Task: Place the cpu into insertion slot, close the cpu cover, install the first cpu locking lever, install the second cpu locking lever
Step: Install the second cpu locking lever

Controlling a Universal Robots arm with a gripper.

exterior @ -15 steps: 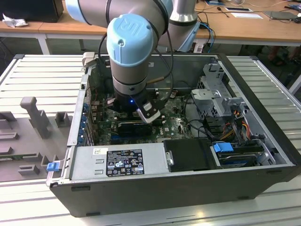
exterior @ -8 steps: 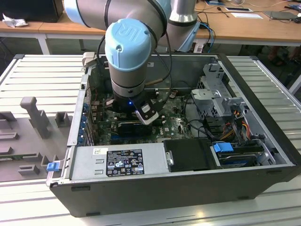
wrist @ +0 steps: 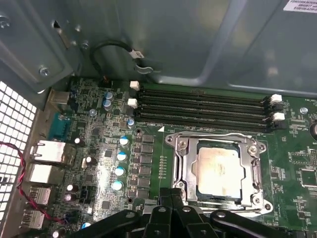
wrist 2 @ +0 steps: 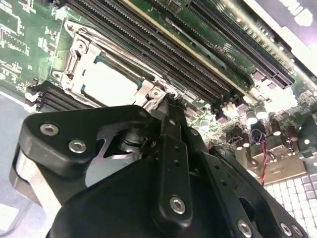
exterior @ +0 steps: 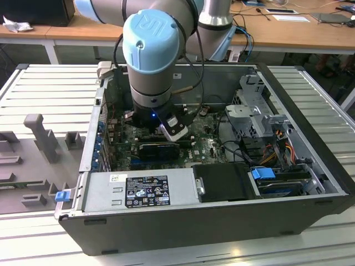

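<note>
The cpu (wrist: 220, 171), a pale silvery square, lies in the insertion slot (wrist: 261, 206) on the green board. The cpu cover (wrist: 185, 163), a thin metal frame, lies flat around the chip. Both wrist views show my gripper (wrist: 171, 197) shut, its black fingers pressed together with nothing visible between them. In the second wrist view the gripper's (wrist 2: 168, 99) tips sit at a corner of the cpu cover (wrist 2: 79, 54), right beside the cpu (wrist 2: 109, 82). In the exterior view the arm (exterior: 150, 55) reaches down into the open computer case.
Long black memory slots (wrist: 203, 106) run beside the socket, with the grey case wall (wrist: 198, 39) behind them. Capacitors (wrist: 119, 156) and a red-black wire (wrist: 20, 168) lie to one side. A black finned card (exterior: 160, 149), power supply (exterior: 138, 191) and drive cage (exterior: 260, 119) crowd the case.
</note>
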